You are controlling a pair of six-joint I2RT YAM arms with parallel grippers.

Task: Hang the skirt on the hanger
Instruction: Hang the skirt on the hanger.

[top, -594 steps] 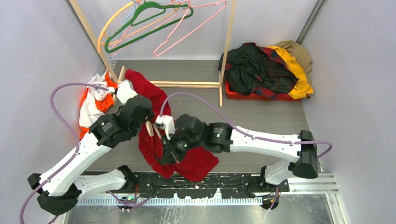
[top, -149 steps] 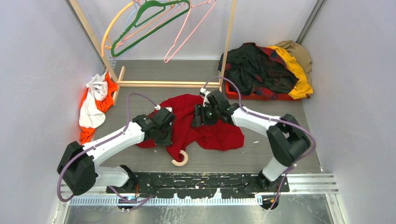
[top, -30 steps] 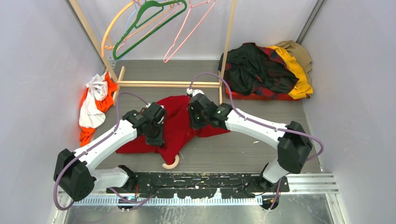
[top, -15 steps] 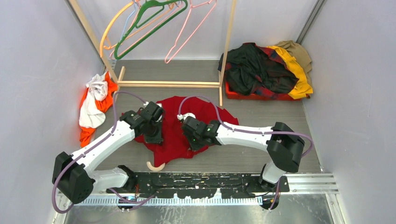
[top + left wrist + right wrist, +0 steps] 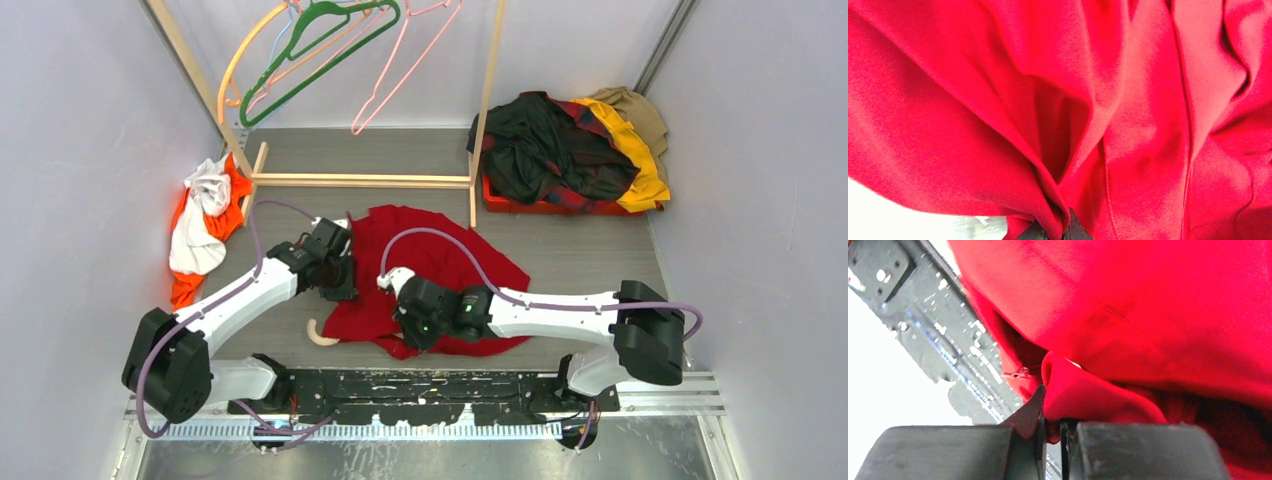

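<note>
The bright-red skirt (image 5: 430,265) lies bunched on the grey table between my two arms. Only the cream hook of the hanger (image 5: 320,335) shows, sticking out from under the skirt's near left edge. My left gripper (image 5: 340,283) is at the skirt's left side, shut on a fold of red cloth (image 5: 1058,200). My right gripper (image 5: 418,335) is at the skirt's near edge, shut on a pinch of the fabric (image 5: 1050,427). Red cloth fills most of the left wrist view and part of the right one.
A wooden rack (image 5: 480,120) stands at the back with green (image 5: 310,50), pink (image 5: 400,70) and orange hangers on it. An orange-and-white garment (image 5: 200,225) lies at the left wall. A heap of dark, plaid and yellow clothes (image 5: 570,150) sits back right.
My right gripper has moved down, lowering the skirt onto the table. The hanger hook has slid to the left. My left gripper has also moved down.
</note>
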